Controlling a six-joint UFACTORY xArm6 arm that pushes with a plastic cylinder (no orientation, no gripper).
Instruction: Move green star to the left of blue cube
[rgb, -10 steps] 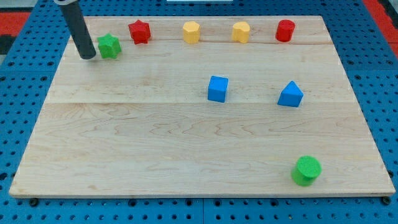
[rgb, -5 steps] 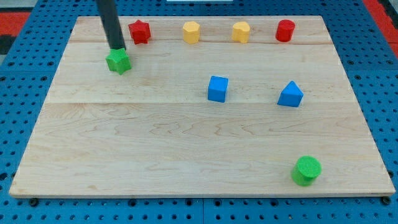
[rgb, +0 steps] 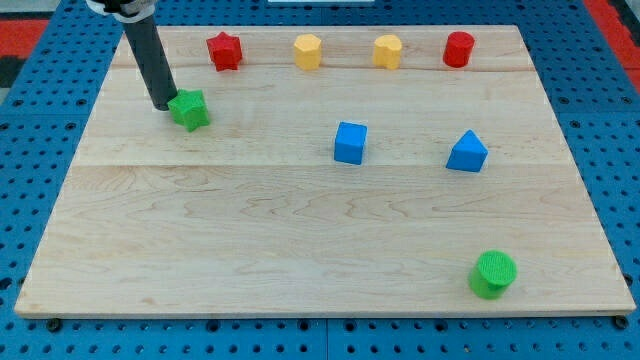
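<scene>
Rod of dark material slants down from the view's top left, and my tip (rgb: 164, 104) rests on the pale wooden board (rgb: 300, 240) right against the upper-left side of the green star-shaped block (rgb: 189, 109); it has no jaws, so it grips nothing and only presses. That green star sits in the board's upper left part, well apart from the blue cube block (rgb: 350, 142) near the centre, which lies to the view's right and a little lower. A blue triangular block (rgb: 467, 152) stands further right. Along the view's top run a red star block (rgb: 224, 50), two yellow blocks of unclear faceted shape (rgb: 308, 51) (rgb: 387, 50) and a red cylinder (rgb: 458, 48). A green cylinder (rgb: 492, 273) sits at the lower right
</scene>
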